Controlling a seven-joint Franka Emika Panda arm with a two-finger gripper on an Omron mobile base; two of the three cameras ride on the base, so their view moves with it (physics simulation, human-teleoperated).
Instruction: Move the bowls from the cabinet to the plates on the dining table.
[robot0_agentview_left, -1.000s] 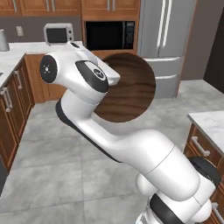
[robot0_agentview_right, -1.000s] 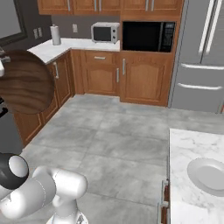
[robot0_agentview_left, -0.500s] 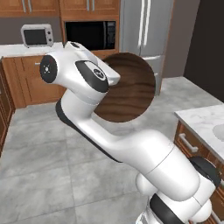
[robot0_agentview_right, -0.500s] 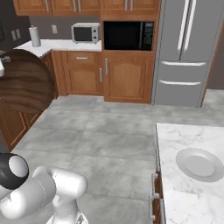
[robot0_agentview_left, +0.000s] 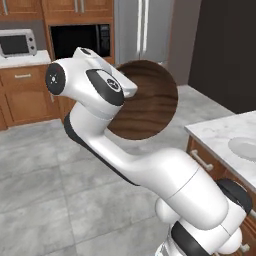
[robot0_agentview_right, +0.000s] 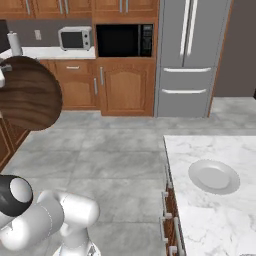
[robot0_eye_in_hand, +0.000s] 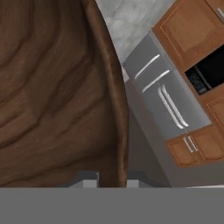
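Your gripper (robot0_eye_in_hand: 112, 178) is clamped on the rim of the dark brown wood-grain bowl (robot0_agentview_left: 145, 100): in the hand view the two fingertips (robot0_eye_in_hand: 86, 178) sit on either side of the bowl's edge, one inside the wall and one outside, with the jaws nearly closed on it. The bowl is held up in the air on its edge, with its round face turned toward the left base camera, well above the grey tiled floor (robot0_agentview_right: 115, 160). The relation that matters for your coming move is bowl to plate. The pale plate (robot0_agentview_right: 214, 176) lies flat on the white marble dining table (robot0_agentview_right: 200, 230), and in the right base view it sits far off to the right and lower than the bowl, which shows at the left edge of that view; they are well apart, with open floor between. Judging from this, you still have to carry the bowl across to the right and down, and roll the wrist so the bowl's base faces the plate before release. The refrigerator (robot0_agentview_right: 192, 55) stands behind, clear of the path.
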